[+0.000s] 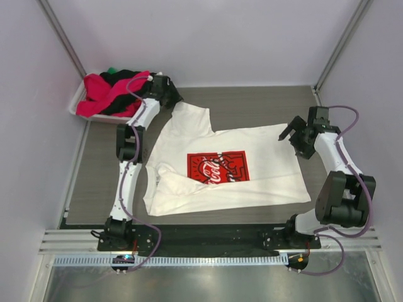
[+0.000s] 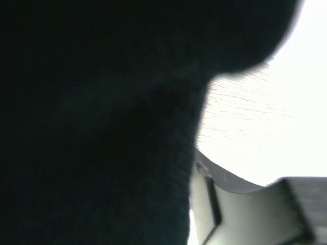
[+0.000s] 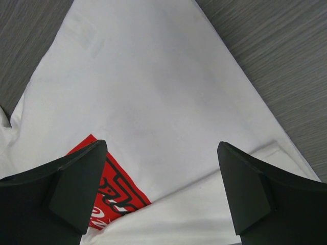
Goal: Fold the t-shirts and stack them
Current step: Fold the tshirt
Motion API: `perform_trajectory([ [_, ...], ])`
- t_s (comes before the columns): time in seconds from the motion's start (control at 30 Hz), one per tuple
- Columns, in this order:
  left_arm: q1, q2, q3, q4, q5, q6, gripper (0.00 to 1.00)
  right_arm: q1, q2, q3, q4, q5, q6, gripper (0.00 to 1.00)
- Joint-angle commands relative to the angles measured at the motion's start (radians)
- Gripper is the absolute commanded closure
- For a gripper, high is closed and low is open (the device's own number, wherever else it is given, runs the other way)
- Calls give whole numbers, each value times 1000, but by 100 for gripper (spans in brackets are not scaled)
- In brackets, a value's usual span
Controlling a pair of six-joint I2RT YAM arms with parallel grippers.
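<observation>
Fingers spread wide, the right gripper [image 3: 162,148] is hovering over the white red-printed cotton tee [image 1: 264,163] lying on the grey table [image 1: 252,104]. The small white plastic bin [image 1: 77,100] is holding a heaped magenta-pink tee [image 1: 99,94] and black tee [image 1: 126,75]. The left gripper [image 1: 162,87] is reaching near it, and I cannot tell how its fingers are standing.

Robotics lab test cell. Boxed in on three sides by plain pale panels [image 1: 208,38] set between bare metal posts [image 1: 343,38]. Floored with a grey wood-grain tabletop [image 1: 264,107], edged at the near side by aluminium rail [image 1: 208,244]. Fitted with two small black-and-white manipulators, left arm [image 1: 126,176] and right arm [image 1: 340,189], bolted to a black base plate [image 1: 208,231] along that edge. Wired with purple cables [image 1: 364,189] looped loose along both arms.
</observation>
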Motion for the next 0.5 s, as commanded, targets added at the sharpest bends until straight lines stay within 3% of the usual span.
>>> perform_trajectory([
  [0.0, 10, 40, -13, 31, 31, -19, 56, 5, 52, 109, 50, 32, 21, 5],
  [0.27, 12, 7, -100, 114, 38, -29, 94, 5, 258, 286, 81, 73, 15, 25],
  [0.33, 12, -12, -149, 158, 44, -35, 100, 5, 340, 328, 90, 73, 5, 29],
  [0.47, 19, -16, -191, 192, 63, -37, 100, 4, 491, 475, 92, 124, -25, 34],
])
